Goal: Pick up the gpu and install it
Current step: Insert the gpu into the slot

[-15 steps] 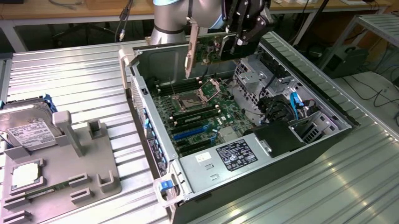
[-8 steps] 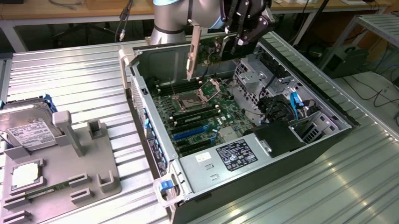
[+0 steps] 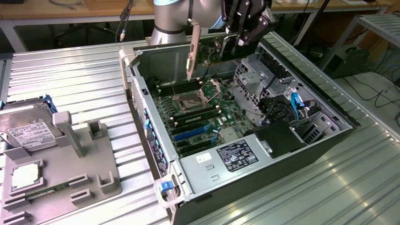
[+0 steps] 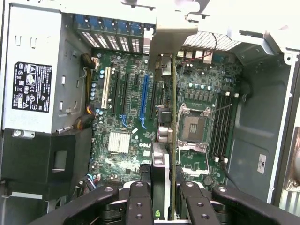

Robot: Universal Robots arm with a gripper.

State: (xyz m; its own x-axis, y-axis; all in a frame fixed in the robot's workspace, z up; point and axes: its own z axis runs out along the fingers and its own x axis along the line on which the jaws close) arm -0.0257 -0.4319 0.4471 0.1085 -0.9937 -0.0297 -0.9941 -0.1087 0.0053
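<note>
Your black two-fingered hand (image 3: 242, 37) is clamped on the gpu (image 3: 212, 49), a thin green circuit card with a narrow silver bracket (image 3: 193, 51) at one end, carried on edge above the open grey computer case (image 3: 325, 117) on the ribbed metal desk (image 3: 75, 79). What matters is the offset: in the wrist view the card hangs over the green motherboard (image 4: 122, 140) just beside the square silver processor socket (image 4: 192, 127). The long blue expansion slot (image 4: 144, 96) lies apart on the side away from that socket. The card's long axis runs parallel to the slots, bracket end toward the case's slotted rear wall. You cannot see its lower contact edge, the fingers (image 4: 139, 204) cover the grip, and its height above the board is hard to judge
</note>
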